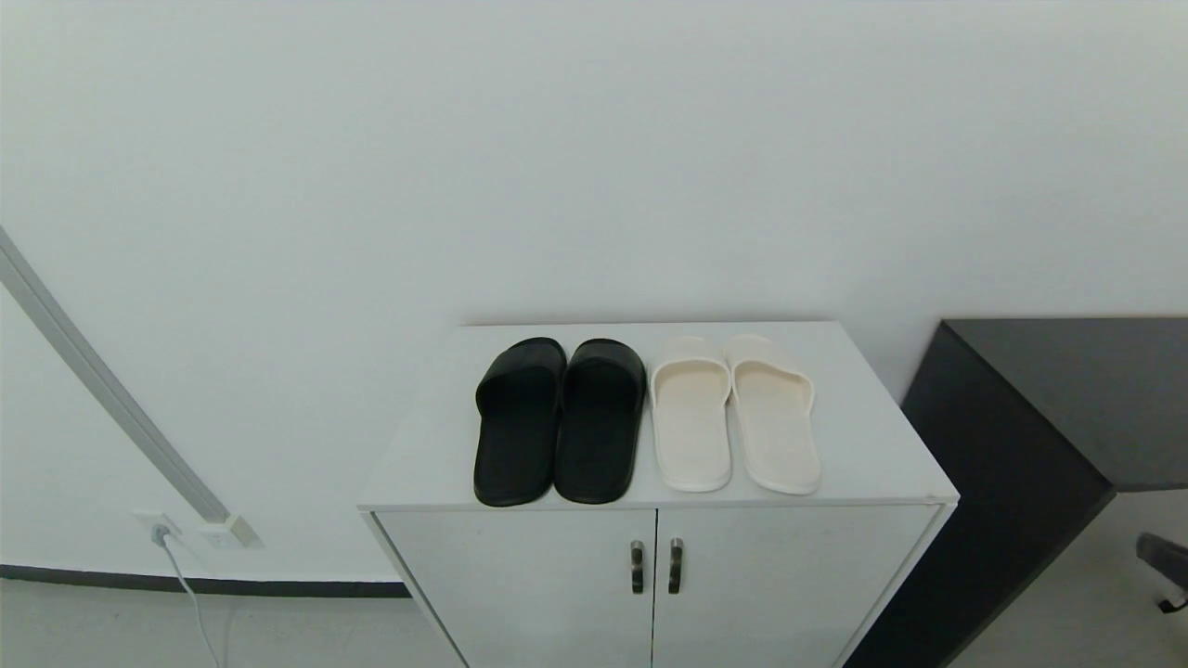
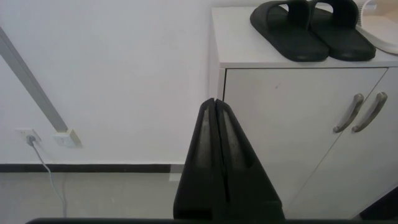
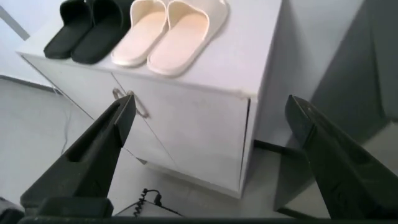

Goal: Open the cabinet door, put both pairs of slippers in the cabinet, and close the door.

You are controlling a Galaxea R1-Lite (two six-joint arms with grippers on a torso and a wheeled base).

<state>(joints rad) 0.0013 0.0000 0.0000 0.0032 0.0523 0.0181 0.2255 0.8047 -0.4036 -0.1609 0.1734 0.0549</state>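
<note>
The right door handle [image 1: 675, 565], lower centre, is best taken squarely by the wide-spread, empty right gripper [image 3: 210, 102]; the left gripper [image 2: 215, 109] is pressed together, empty.

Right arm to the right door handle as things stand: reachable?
Probably yes. The right gripper is open and faces the cabinet front, with nothing standing between it and the right door handle. The black slippers and white slippers lie on top, out of the way.
</note>
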